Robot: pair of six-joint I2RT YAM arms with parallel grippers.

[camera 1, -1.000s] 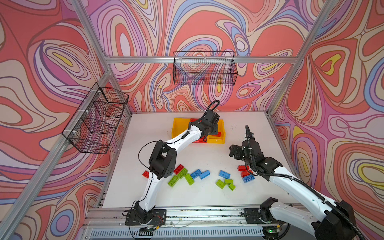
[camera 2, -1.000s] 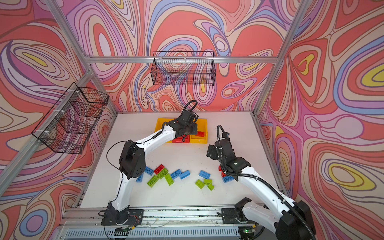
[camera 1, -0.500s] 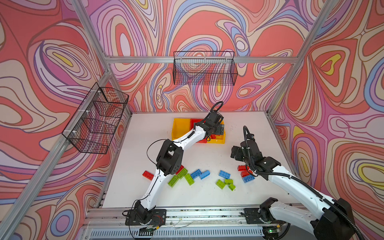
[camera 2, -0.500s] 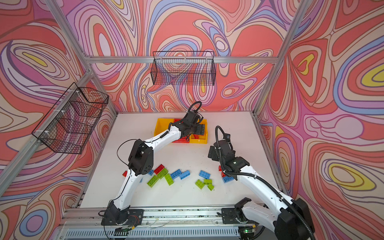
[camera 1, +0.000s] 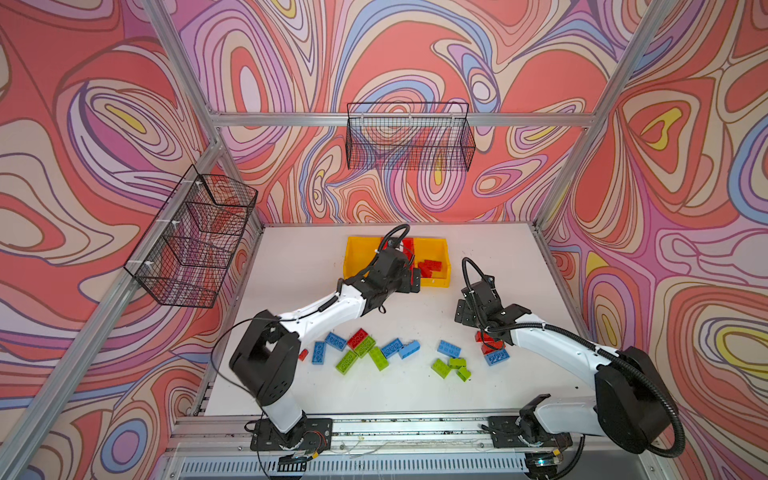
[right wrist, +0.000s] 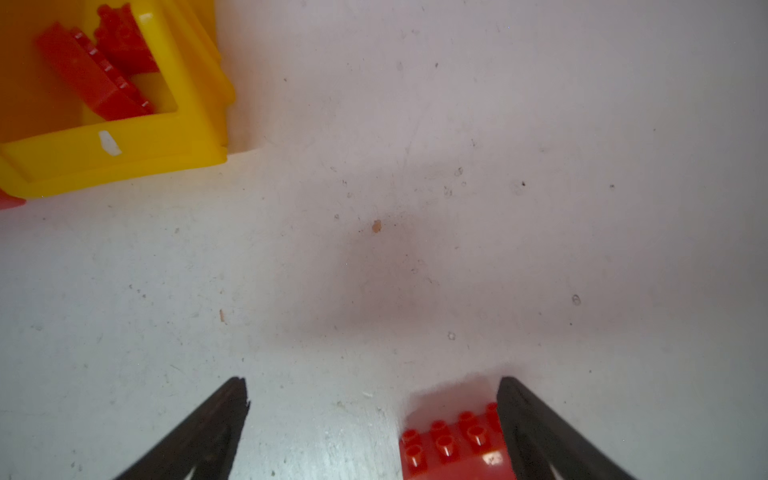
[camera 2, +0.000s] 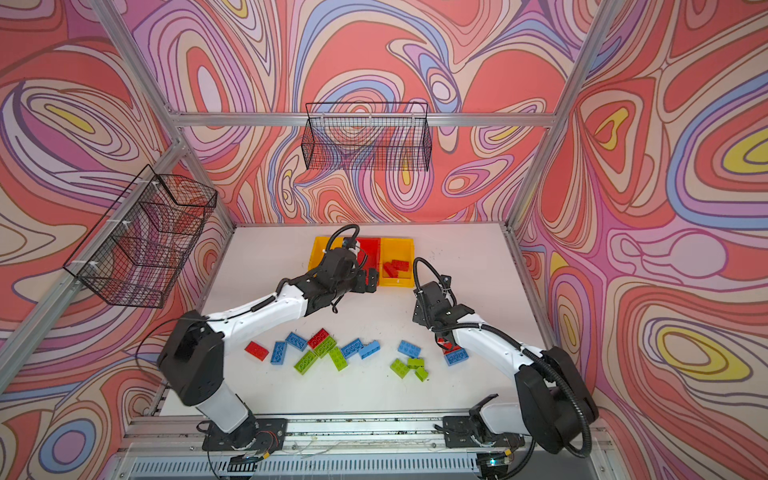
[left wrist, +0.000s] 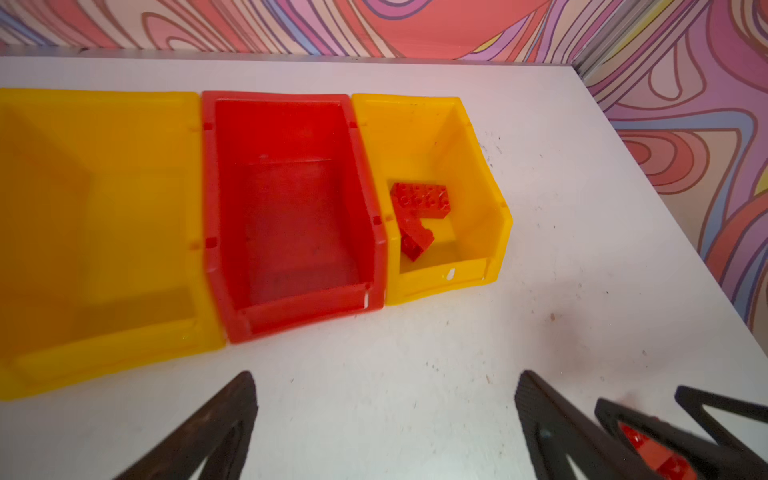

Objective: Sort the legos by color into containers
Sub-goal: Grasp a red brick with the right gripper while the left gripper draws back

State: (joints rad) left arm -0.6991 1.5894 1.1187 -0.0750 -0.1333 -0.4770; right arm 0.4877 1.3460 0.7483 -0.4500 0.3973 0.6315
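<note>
Red bricks (left wrist: 417, 208), yellow bin (left wrist: 436, 286), red bin (left wrist: 307, 313), swirled walls (camera 1: 415, 41).

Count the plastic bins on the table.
3, in a row at the back: left yellow bin, middle red bin, right yellow bin holding red bricks. None looks hidden.

red bin (left wrist: 291, 316), yellow bin (left wrist: 436, 286): glossy moulded plastic. red bricks (left wrist: 419, 199): shiny hard plastic. worktop (left wrist: 415, 395): matt white, scuffed, speckled. wire basket (camera 1: 409, 141): black metal mesh. frame rail (camera 1: 291, 119): bare aluminium.

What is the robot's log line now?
left fingers open, empty | right fingers open by red brick | yellow bin holds red bricks
</note>
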